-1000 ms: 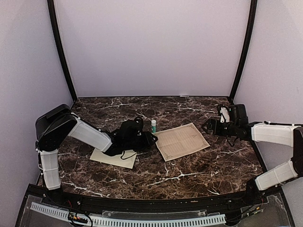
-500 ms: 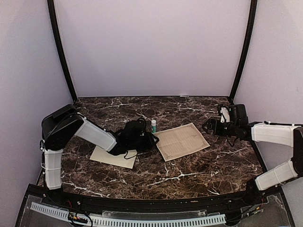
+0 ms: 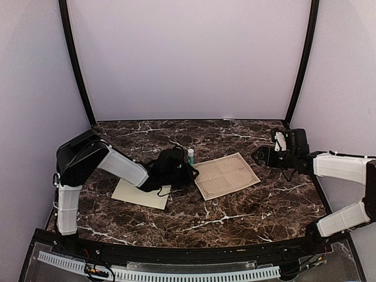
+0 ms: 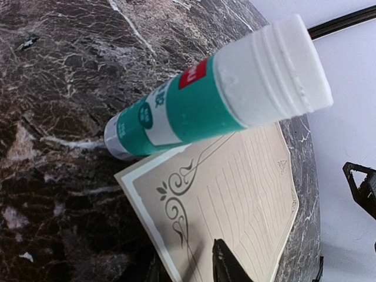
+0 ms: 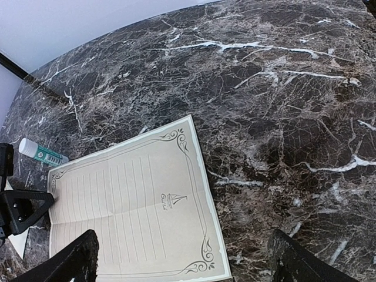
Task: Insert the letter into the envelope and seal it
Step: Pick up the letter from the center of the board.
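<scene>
Nearest, on the left side of the surface [image 3: 235, 226], the envelope [image 3: 138, 195] lies flat with its long axis running roughly left to right, its far right corner hidden beneath the left arm. Just beyond it, the left fingers [image 3: 187, 174] hang low at the left edge of the letter [image 3: 226, 175]. The left wrist view shows one dark fingertip [image 4: 226, 265] over the bordered margin, but I cannot tell whether the pair is pinched on the paper or merely poised at it (the other finger is cut off at the bottom of that view).

So the relation that matters is this: the letter lies immediately to the right of those fingers, flat and unfolded. It seems longer left to right and is skewed so that its right end sits farther back, while the envelope lies on the fingers' other side, nearer and to the left. By my reckoning the left arm is the closer one, and the sheet would have to travel leftward.

A little farther back, the glue stick [image 3: 190, 155] stands just off the letter's far left corner, close enough to be knocked. Farthest, the right fingers [image 3: 257, 156] are spread wide and hold nothing, hovering just past the letter's far right corner, clear of the paper.
</scene>
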{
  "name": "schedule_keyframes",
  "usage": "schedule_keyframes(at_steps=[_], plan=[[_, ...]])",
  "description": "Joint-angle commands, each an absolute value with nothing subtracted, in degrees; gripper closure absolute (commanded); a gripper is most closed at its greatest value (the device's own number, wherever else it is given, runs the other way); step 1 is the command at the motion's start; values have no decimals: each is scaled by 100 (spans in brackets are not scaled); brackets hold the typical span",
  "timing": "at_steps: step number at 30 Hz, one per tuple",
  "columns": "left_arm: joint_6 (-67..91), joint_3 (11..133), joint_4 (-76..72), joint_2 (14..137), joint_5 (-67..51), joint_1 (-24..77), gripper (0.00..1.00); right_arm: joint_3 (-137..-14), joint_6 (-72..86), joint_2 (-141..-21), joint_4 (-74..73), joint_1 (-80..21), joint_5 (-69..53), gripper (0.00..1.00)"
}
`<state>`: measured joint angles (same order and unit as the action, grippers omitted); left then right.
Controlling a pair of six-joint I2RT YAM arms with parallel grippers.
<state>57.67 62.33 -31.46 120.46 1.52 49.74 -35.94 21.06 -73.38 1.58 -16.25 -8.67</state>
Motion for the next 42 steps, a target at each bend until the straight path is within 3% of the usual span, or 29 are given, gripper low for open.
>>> schedule_keyframes(at_steps=[1, 14, 22, 30, 36, 42], plan=[[5743, 6418, -3099, 12141, 252, 4979, 72, -3682, 2031, -7194, 170, -1677, -732, 3], [5709, 6241, -3531, 11899, 20, 4984, 99, -3738, 2013, -6857, -95, -1672, -533, 3], [4590, 5327, -3305, 10492, -627, 4987, 100, -3952, 1745, -6266, -396, -1670, -683, 2], [2648, 5741, -987, 8829, -1946, 4790, 100, -4745, 970, -5704, -694, -1676, -2416, 1], [858, 6926, 1303, 8563, -3384, 4530, 100, -5699, 570, -5980, -1197, -1776, -3960, 1], [-283, 7563, 2304, 8442, -3983, 4480, 100, -6712, 61, -6623, -2209, -2432, -4302, 3]])
